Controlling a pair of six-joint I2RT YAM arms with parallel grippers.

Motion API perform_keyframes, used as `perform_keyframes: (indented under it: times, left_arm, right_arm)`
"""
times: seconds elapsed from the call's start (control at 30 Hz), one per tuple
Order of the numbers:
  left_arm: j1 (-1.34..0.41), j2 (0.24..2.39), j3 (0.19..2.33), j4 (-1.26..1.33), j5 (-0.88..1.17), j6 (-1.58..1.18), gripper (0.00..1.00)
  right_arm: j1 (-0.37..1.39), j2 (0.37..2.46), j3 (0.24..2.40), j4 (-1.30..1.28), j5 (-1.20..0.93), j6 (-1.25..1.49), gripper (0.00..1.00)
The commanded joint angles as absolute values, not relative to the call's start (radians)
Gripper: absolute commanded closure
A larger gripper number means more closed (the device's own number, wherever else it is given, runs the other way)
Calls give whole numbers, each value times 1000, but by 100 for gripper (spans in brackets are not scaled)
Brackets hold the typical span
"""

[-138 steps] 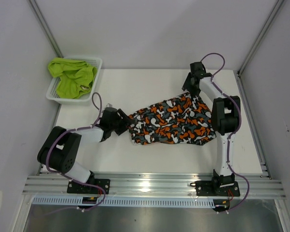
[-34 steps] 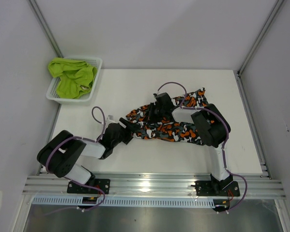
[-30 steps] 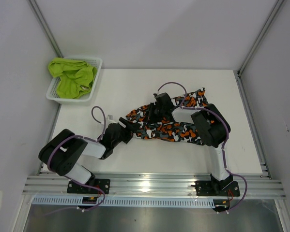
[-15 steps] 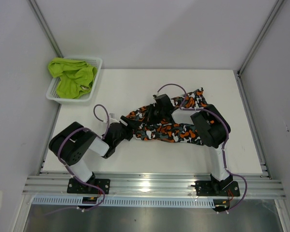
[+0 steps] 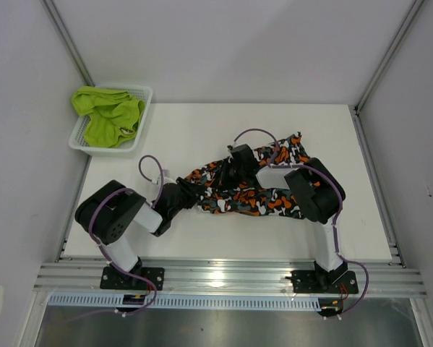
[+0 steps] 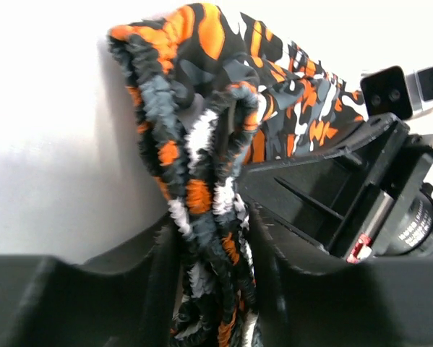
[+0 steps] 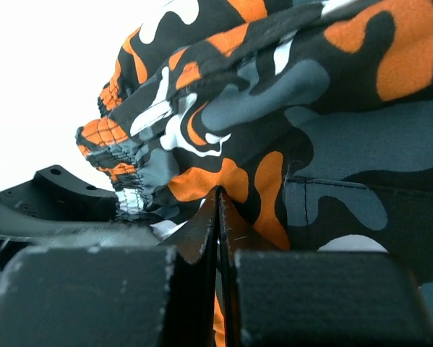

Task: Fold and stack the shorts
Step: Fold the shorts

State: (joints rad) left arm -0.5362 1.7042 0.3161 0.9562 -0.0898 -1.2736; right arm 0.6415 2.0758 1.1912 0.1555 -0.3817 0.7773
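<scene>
Left pincer (image 6: 210, 253) has clamped camouflage shorts (image 5: 263, 202), right pincer (image 7: 217, 206) is shut but empty; basket (image 5: 104, 150) holds green shorts (image 5: 108, 116).

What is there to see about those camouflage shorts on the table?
The camouflage shorts are soft cloth blotched orange, black, white and grey, with a gathered elastic waistband. They lie crumpled in a long band across the white table. The left gripper has the bunched waistband between its jaws. The right gripper rests on the cloth further along, jaws shut on nothing.

A robot lab cell: white table (image 5: 223, 130), bare white enclosure walls (image 5: 223, 43), aluminium mounting rail (image 5: 230, 276).
</scene>
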Motion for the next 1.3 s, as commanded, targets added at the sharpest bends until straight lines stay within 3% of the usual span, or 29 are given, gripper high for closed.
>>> perform_keyframes:
  times: [0.0,0.1,0.2,0.27,0.3,0.43,0.53,0.77,0.9,1.27]
  left_arm:
    - [-517,1710,305,1008,-124,-1223,61]
    - [-508,1703,316,982,-120,-1195,67]
    - [-500,1695,360,925,-100,-1157,83]
    - [-486,1689,388,884,-63,-1134,100]
    - [-473,1683,403,836,-51,-1125,100]
    - [-416,1606,417,740,-8,-1080,100]
    - [-352,1559,433,623,78,-1022,100]
    - [-244,1497,608,284,153,-844,100]
    - [-216,1519,656,187,199,-816,100]
    - [-198,1491,752,22,101,-721,100]
  right_arm:
    - [661,2065,1161,83,-360,770,100]
    - [666,2065,1167,87,-362,770,100]
    - [673,2059,1178,75,-351,755,100]
    - [669,2033,1201,31,-325,729,90]
    - [664,2019,1209,17,-295,697,87]
    - [600,1936,1264,-115,-230,612,54]
    - [522,1853,1279,-169,-192,553,43]
    - [312,1717,1244,-276,-98,486,40]
    - [233,1709,1213,-290,-38,460,48]
    - [183,1759,1187,-347,169,416,57]
